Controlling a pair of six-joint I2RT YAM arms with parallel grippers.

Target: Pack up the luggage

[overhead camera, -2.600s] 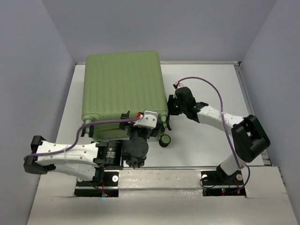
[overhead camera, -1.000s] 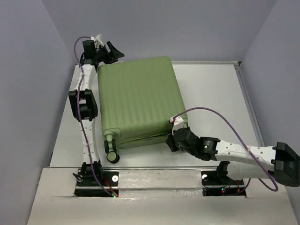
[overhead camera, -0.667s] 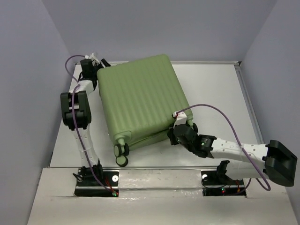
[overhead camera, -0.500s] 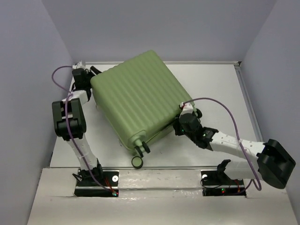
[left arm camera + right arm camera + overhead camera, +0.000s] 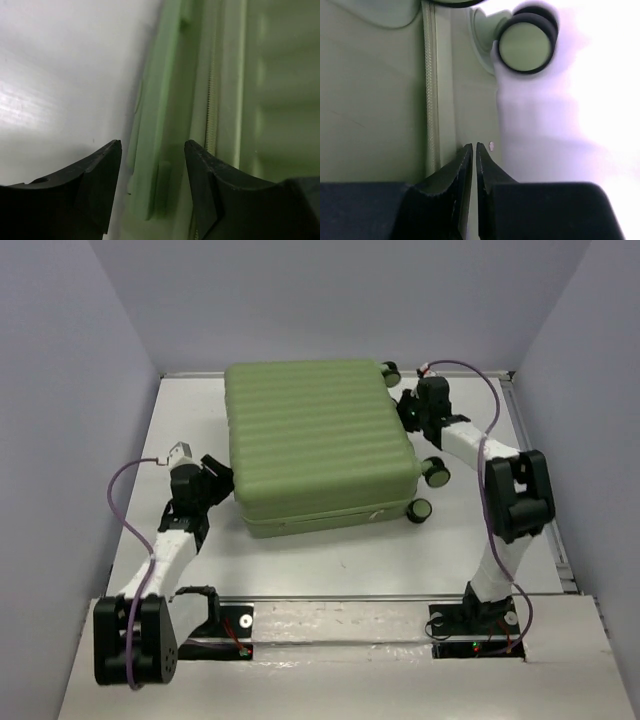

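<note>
The closed luggage (image 5: 318,445) is shown flat on the desk (image 5: 330,558), long axis left to right, flanked by the left hand (image 5: 152,146), parted at its left edge, and the right hand (image 5: 474,146), nearly shut beside its wheels (image 5: 526,44).

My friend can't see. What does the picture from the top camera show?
A big light-green suitcase lies closed and flat on a white table, wheels pointing right. The left gripper reaches its left edge and the right gripper reaches its wheel end.
</note>
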